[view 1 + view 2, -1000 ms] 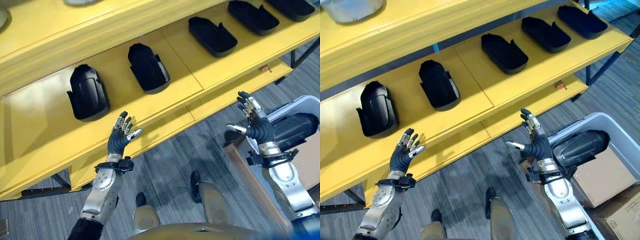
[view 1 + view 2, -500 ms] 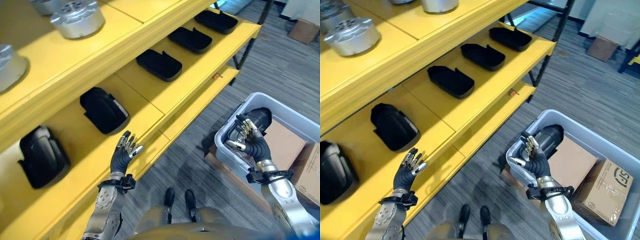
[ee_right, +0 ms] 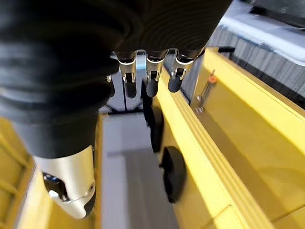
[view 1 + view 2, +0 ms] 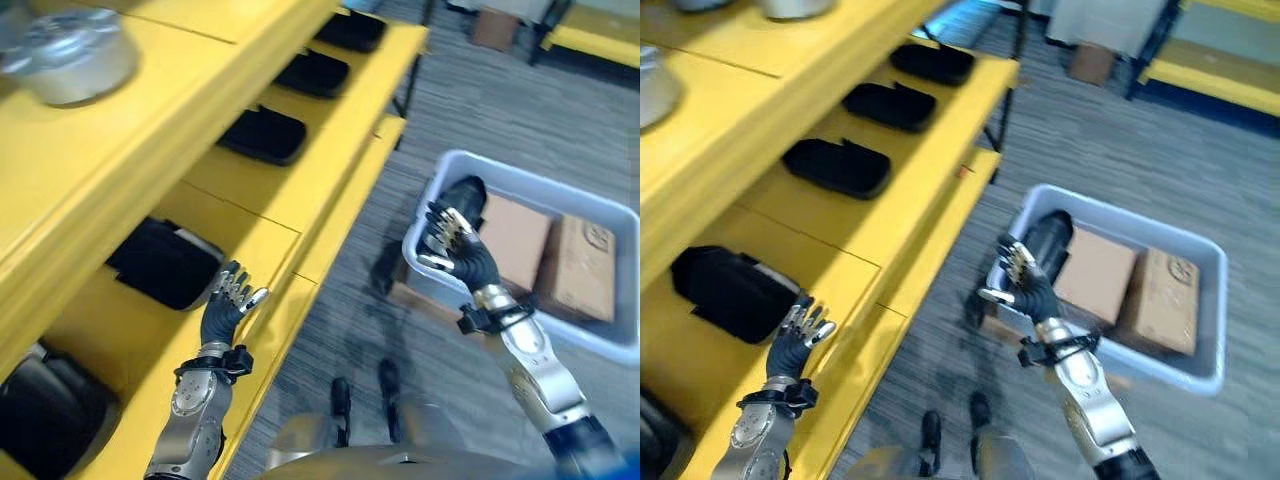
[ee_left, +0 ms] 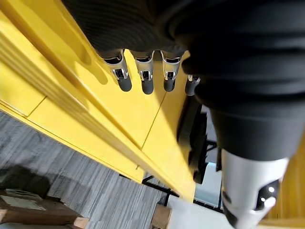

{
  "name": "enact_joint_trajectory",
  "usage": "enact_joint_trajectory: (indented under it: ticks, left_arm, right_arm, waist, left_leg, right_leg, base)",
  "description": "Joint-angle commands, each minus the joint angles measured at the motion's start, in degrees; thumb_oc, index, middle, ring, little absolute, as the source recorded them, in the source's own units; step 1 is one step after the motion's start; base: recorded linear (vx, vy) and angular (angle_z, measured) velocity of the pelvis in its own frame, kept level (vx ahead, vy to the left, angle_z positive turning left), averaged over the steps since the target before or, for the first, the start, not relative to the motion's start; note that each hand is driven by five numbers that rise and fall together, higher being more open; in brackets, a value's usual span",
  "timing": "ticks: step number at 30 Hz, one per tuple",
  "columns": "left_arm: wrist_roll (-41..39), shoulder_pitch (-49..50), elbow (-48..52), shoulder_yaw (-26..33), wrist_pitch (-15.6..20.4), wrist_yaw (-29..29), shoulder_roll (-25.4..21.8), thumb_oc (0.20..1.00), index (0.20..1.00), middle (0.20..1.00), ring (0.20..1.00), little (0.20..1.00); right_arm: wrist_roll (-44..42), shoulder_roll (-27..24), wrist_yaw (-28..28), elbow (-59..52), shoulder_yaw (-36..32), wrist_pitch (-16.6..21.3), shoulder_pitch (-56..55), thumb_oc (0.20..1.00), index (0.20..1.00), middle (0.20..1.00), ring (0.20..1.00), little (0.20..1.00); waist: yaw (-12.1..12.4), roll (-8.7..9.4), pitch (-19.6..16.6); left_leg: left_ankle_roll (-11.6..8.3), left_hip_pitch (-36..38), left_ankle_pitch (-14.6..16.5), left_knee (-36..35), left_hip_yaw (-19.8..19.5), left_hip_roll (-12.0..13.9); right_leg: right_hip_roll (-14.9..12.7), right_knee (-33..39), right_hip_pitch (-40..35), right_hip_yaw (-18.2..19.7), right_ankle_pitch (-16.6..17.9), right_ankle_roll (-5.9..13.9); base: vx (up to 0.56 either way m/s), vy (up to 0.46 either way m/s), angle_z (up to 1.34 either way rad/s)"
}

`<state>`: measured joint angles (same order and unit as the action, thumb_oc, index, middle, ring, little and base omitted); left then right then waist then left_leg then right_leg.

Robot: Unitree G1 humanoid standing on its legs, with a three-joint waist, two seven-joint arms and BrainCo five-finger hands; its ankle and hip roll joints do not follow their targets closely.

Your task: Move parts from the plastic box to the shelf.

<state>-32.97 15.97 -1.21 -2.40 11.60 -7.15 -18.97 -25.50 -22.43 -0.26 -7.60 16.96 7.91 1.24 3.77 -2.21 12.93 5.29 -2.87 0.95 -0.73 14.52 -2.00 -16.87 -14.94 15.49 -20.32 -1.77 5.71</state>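
While the right hand (image 4: 460, 250) hovers wide and empty at the box's (image 4: 620, 345) near rim, turn toward the box; left hand (image 4: 226, 305) idles, fingers spread.

The left arm rises from the lower left of the left eye view, forearm near upright, and its left hand (image 4: 226, 303) stands at lower centre-left — palm turned forward, fingers straight and a little spread, thumb out to the right. It holds nothing.

The right arm enters from the lower right corner and slants up toward the centre-right, where the right hand (image 4: 458, 250) is raised — fingers relaxed and fanned upward, thumb pointing left, nothing in its grasp. In the wrist views each hand's fingertips hang free.
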Motion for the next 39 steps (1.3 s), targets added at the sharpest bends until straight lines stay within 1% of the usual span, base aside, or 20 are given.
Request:
enact_joint_trajectory:
  ticks: [1,3,6,9,16,17,18,19,20,21,22,23,25,27,28,29,31,33,34,39]
  left_arm:
    - [-0.04,2.98,3.97,3.22,1.99,0.15,-1.78,1.000,1.000,1.000,1.000,1.000]
    - [0.30,3.35,3.72,3.03,1.80,0.48,-1.35,1.000,1.000,1.000,1.000,1.000]
    - [1.89,2.30,3.05,1.74,1.32,0.39,-0.53,1.000,1.000,1.000,1.000,1.000]
    - [2.48,1.17,2.46,1.02,0.87,0.49,0.33,1.000,1.000,1.000,1.000,1.000]
    - [3.05,0.74,2.03,0.26,-0.11,1.66,0.54,1.000,1.000,1.000,1.000,1.000]
    - [3.08,0.52,1.97,0.39,-0.11,1.66,0.58,1.000,1.000,1.000,1.000,1.000]
    - [3.04,0.22,1.95,0.59,0.00,1.67,0.76,1.000,1.000,1.000,1.000,1.000]
    - [2.77,0.40,2.20,1.02,0.13,1.44,0.91,1.000,1.000,1.000,1.000,1.000]
    - [2.66,0.41,2.47,0.93,0.29,1.36,0.96,1.000,1.000,1.000,1.000,1.000]
    - [2.66,0.41,2.47,0.93,0.29,1.36,0.96,1.000,1.000,1.000,1.000,1.000]
    - [2.22,0.84,2.68,1.30,0.27,1.14,1.61,1.000,1.000,1.000,1.000,1.000]
    - [1.96,1.15,2.60,1.61,0.24,1.09,1.51,1.000,1.000,1.000,1.000,1.000]
    - [1.56,1.33,2.49,1.72,0.66,0.40,1.38,1.000,1.000,1.000,1.000,1.000]
    - [2.09,1.32,1.59,1.82,0.91,0.04,1.77,1.000,1.000,1.000,1.000,1.000]
    - [1.85,2.26,1.07,2.07,1.62,0.66,2.96,1.000,1.000,1.000,1.000,1.000]
    - [1.55,2.58,0.86,2.25,1.50,1.21,3.23,1.000,1.000,1.000,1.000,1.000]
    - [1.23,2.48,1.03,2.13,1.61,1.68,2.96,1.000,1.000,1.000,1.000,1.000]
    - [1.38,2.57,1.02,2.29,1.57,1.82,2.56,1.000,1.000,1.000,1.000,1.000]
    - [1.68,2.91,1.39,3.21,1.56,1.97,1.50,1.000,1.000,1.000,1.000,1.000]
    - [1.69,2.67,1.20,3.96,1.54,1.14,-0.44,1.000,1.000,1.000,1.000,1.000]
  right_arm:
    - [1.47,-0.30,0.33,-2.09,-1.63,0.91,-0.22,1.000,1.000,1.000,1.000,1.000]
    - [1.35,-0.17,0.21,-2.44,-2.10,0.50,-1.00,1.000,1.000,1.000,1.000,1.000]
    - [1.23,-0.18,0.11,-3.30,-3.44,0.39,-2.94,1.000,1.000,1.000,1.000,1.000]
    - [0.44,-1.36,-0.07,-4.55,-6.52,0.62,-5.76,1.000,1.000,1.000,1.000,1.000]
    - [-0.08,-2.13,-0.50,-4.52,-10.22,0.81,-9.01,1.000,1.000,1.000,1.000,1.000]
    - [-0.35,-2.22,-0.33,-4.63,-10.32,0.90,-9.19,1.000,1.000,1.000,1.000,1.000]
    - [-0.95,-2.60,-0.11,-4.66,-10.20,1.05,-9.19,1.000,1.000,1.000,1.000,1.000]
    - [-1.42,-2.65,-0.11,-4.27,-9.81,1.18,-9.15,1.000,1.000,1.000,1.000,1.000]
    - [-1.49,-3.01,-0.06,-4.27,-9.67,1.29,-8.95,1.000,1.000,1.000,1.000,1.000]
    - [-1.49,-3.01,-0.06,-4.27,-9.67,1.29,-8.95,1.000,1.000,1.000,1.000,1.000]
    - [-1.16,-3.37,0.04,-4.25,-10.14,1.11,-9.02,1.000,1.000,1.000,1.000,1.000]
    - [-1.04,-3.56,-0.12,-4.11,-10.48,1.27,-9.00,1.000,1.000,1.000,1.000,1.000]
    - [-0.28,-3.77,-1.19,-3.63,-11.09,1.86,-9.07,1.000,1.000,1.000,1.000,1.000]
    - [0.87,-3.89,-1.90,-2.40,-11.66,2.10,-9.24,1.000,1.000,1.000,1.000,1.000]
    - [1.59,-3.82,-0.99,-2.02,-12.21,1.85,-10.59,1.000,1.000,1.000,1.000,1.000]
    - [2.55,-3.45,-0.56,-1.84,-12.04,1.36,-10.80,1.000,1.000,1.000,1.000,1.000]
    - [2.49,-2.67,-0.13,-1.74,-12.59,1.31,-12.02,1.000,1.000,1.000,1.000,1.000]
    - [2.40,-2.32,0.13,-1.79,-12.45,0.92,-12.04,1.000,1.000,1.000,1.000,1.000]
    - [1.61,-1.33,1.49,-2.98,-12.34,0.43,-12.96,1.000,1.000,1.000,1.000,1.000]
    - [0.54,-0.06,2.65,-2.78,-11.05,-0.38,-13.93,1.000,1.000,1.000,1.000,1.000]
  waist:
    - [1.04,0.80,-0.48]
    - [0.22,1.71,-0.07]
    - [-1.08,3.32,-0.81]
    - [-3.08,4.19,-2.42]
    - [-5.21,3.41,-3.65]
    - [-5.35,3.38,-3.53]
    - [-5.40,3.60,-2.76]
    - [-4.14,4.58,-0.84]
    - [-3.39,5.25,0.46]
    - [-3.39,5.25,0.46]
    - [-2.44,6.86,1.62]
    - [-2.40,6.96,1.54]
    - [-2.21,6.60,1.39]
    - [-1.40,5.07,1.29]
    - [-1.30,3.69,0.43]
    - [-1.54,3.15,-0.57]
    - [-1.60,3.03,-1.02]
    - [-1.49,3.18,-0.92]
    - [-2.11,3.86,-1.00]
    - [-2.49,5.71,-1.40]
  left_leg:
    - [-2.42,1.37,3.08,2.24,-7.58,1.37]
    - [-2.64,2.53,3.67,2.00,-7.36,0.96]
    - [-3.44,3.03,3.88,0.92,-7.77,0.53]
    - [-5.72,4.50,3.36,0.57,-8.43,3.75]
    - [-9.28,5.31,0.01,1.39,-8.18,8.50]
    - [-9.64,4.68,-0.21,3.84,-8.12,9.06]
    - [-10.35,1.90,-2.09,12.05,-8.32,10.27]
    - [-10.37,-3.73,-6.05,26.83,-11.48,9.61]
    - [-10.02,-7.42,-7.00,33.38,-14.22,7.43]
    - [-10.02,-7.42,-7.00,33.38,-14.22,7.43]
    - [-8.23,-13.87,-4.23,30.84,-16.94,6.56]
    - [-8.26,-13.80,-4.15,26.23,-16.98,8.88]
    - [-9.48,-12.36,-9.30,8.22,-16.17,14.25]
    - [-11.62,-11.55,-13.67,-1.09,-18.28,15.39]
    - [-12.16,-8.19,-11.36,-0.86,-18.43,15.72]
    - [-12.76,-6.70,-11.15,-2.62,-17.33,16.01]
    - [-12.31,-5.03,-9.65,-1.13,-14.65,15.17]
    - [-11.95,-4.21,-8.97,-0.70,-14.40,14.42]
    - [-10.65,-3.11,-6.43,0.42,-12.71,12.89]
    - [-9.30,-2.56,-3.44,2.35,-9.57,11.12]
  right_leg:
    - [1.43,9.77,-5.18,3.02,7.97,3.05]
    - [0.90,12.64,-4.73,4.51,10.94,4.36]
    - [2.44,16.94,-7.54,5.32,11.80,4.82]
    - [5.11,16.47,-9.61,3.68,9.00,3.23]
    - [9.46,17.43,-11.67,3.59,4.94,0.64]
    - [9.89,17.14,-11.83,3.63,4.24,0.08]
    - [11.12,16.91,-12.62,4.07,3.03,-1.47]
    - [12.54,17.30,-14.09,5.42,2.20,-3.43]
    - [12.42,17.49,-14.26,5.83,2.46,-3.98]
    - [12.42,17.49,-14.26,5.83,2.46,-3.98]
    - [11.76,18.85,-14.77,7.19,2.45,-3.06]
    - [11.71,19.06,-15.15,7.85,2.14,-2.50]
    - [11.03,18.29,-14.79,9.01,1.27,-1.38]
    - [10.79,18.53,-15.67,10.32,0.53,-0.52]
    - [10.19,18.40,-16.40,12.18,0.19,0.27]
    - [10.43,18.81,-16.24,13.00,0.79,0.39]
    - [8.54,19.06,-17.25,13.47,1.71,1.59]
    - [7.77,18.93,-17.66,13.83,2.09,2.09]
    - [5.59,18.09,-18.03,15.26,2.89,3.25]
    - [2.86,17.75,-16.90,16.96,4.03,5.08]
  base:
    - [0.07,-0.083,-0.99]
    - [0.08,-0.124,-0.44]
    - [0.08,-0.158,0.35]
    - [0.23,-0.298,0.17]
    - [0.13,-0.189,-0.05]
    - [0.08,-0.206,0.06]
    - [0.09,-0.313,0.07]
    - [0.03,-0.302,-0.26]
    - [0.00,-0.189,-0.70]
    - [0.02,-0.074,-0.73]
    - [0.13,-0.002,-0.58]
    - [0.21,0.077,-0.14]
    - [0.21,0.235,-0.76]
    - [0.22,0.353,-0.74]
    - [0.25,0.420,-0.09]
    - [0.24,0.423,-0.42]
    - [0.23,0.325,-1.42]
    - [0.17,0.264,-0.68]
    - [0.13,0.287,-0.27]
    - [0.08,0.208,-0.39]
